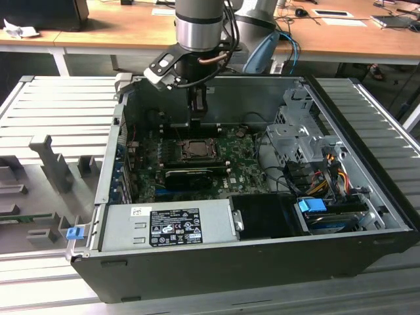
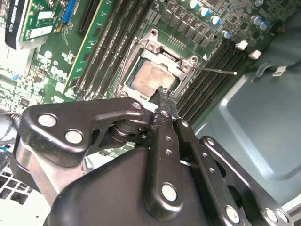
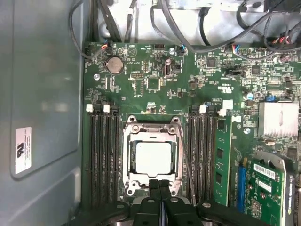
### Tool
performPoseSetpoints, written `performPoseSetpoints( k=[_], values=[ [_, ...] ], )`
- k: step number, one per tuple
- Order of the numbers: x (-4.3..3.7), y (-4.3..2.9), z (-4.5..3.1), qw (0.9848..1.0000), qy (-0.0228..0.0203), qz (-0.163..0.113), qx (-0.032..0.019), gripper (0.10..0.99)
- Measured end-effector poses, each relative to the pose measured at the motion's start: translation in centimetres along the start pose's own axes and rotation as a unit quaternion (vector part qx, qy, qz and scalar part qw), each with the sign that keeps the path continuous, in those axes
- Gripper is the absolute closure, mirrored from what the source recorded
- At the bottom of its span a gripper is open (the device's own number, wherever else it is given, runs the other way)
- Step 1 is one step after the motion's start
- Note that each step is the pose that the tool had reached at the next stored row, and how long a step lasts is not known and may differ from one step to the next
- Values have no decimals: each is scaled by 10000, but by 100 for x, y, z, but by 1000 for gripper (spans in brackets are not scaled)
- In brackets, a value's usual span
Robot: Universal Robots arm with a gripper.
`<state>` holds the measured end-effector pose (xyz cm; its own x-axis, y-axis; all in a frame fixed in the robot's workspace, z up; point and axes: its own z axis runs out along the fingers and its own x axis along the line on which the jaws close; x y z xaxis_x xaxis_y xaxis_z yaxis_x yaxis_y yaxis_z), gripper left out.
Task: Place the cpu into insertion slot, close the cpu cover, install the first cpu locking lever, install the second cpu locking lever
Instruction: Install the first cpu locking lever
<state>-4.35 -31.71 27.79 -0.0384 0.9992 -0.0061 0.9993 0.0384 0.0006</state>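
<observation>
The cpu (image 3: 153, 157), a dull silver square, lies flat under the closed cover (image 3: 151, 131); the tool (image 3: 160, 184) is clenched at the cover's edge.

Setting: robotics lab or electronics workshop. Evidence: an open desktop computer case (image 1: 262, 262) sits on a ribbed aluminium counter (image 1: 59, 105) beside grey moulded fixtures (image 1: 56, 167). A robot arm (image 1: 200, 23) reaches over the case. Wooden desks (image 1: 111, 29) behind carry papers (image 1: 341, 21).
</observation>
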Motion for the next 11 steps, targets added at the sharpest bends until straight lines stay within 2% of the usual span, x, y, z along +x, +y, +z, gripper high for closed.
performPoseSetpoints(
  k=[2,4,6,7,8,10,11],
  values=[
    [0,0,-1,9993,-24,-372,0,980],
    [0,0,1,9982,-27,-606,-2,980],
    [0,0,4,9958,-27,-912,-5,980],
    [0,0,5,9954,-27,-960,-5,980],
    [0,-1,7,9939,-26,-1103,-7,980],
    [0,-1,8,9924,-27,-1233,-8,980],
    [1,0,8,9903,-26,-1389,-9,980]
  ],
)
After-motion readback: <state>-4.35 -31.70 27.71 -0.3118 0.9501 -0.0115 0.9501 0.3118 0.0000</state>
